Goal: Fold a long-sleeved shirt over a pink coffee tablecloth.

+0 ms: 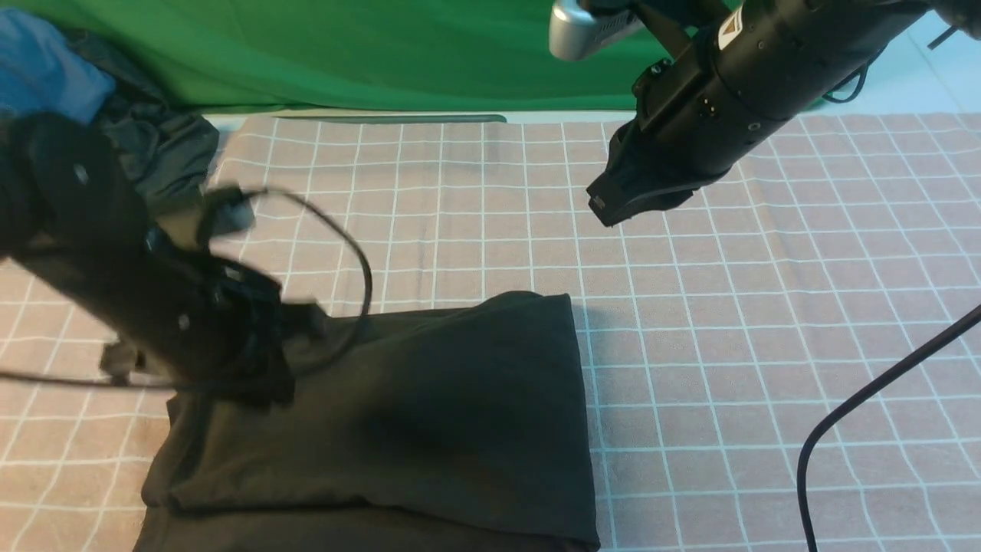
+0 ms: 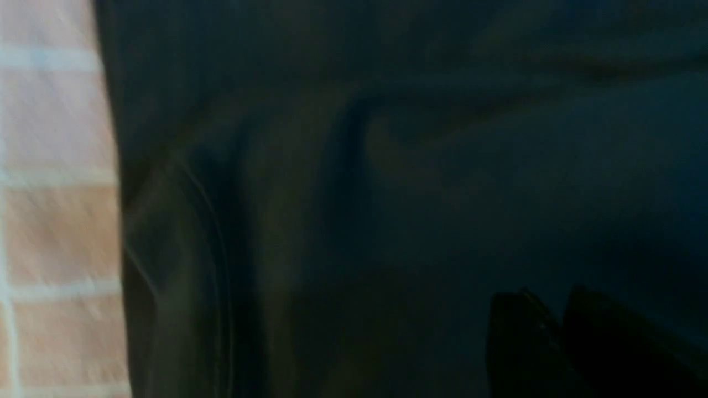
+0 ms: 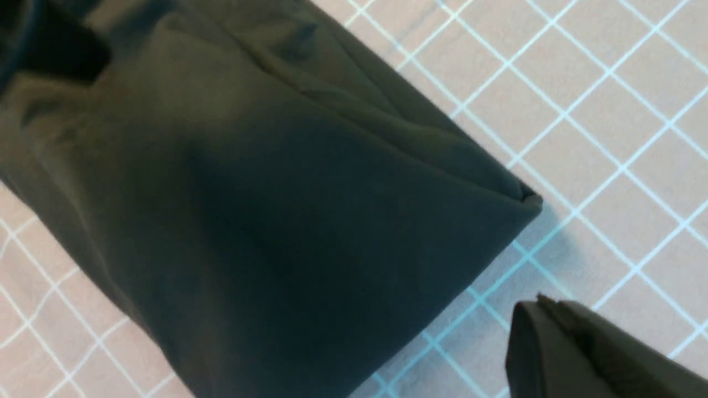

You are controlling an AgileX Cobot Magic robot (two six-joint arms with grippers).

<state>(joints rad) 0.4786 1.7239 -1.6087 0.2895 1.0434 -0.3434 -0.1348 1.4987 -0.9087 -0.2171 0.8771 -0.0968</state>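
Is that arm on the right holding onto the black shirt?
No, the right gripper hangs shut in the air above the pink coffee tablecloth, apart from the long-sleeved shirt.

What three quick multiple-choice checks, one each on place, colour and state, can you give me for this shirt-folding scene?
1. Where does the folded black cotton long-sleeved shirt lie?
A. on the dusty-pink white-gridded tablecloth
B. on the green backdrop cloth
C. hanging from the right gripper

2. What colour is the cloth bunched with a dark garment at the far left corner?
A. red
B. blue
C. yellow

3. How is the right gripper?
A. shut on the shirt
B. wide open
C. shut, holding nothing

Answers: 1 A, grid squares show around the shirt's edges. 2 B, the blue cloth lies against the dark garment. 3 C, its jaws meet above bare tablecloth, apart from the shirt.
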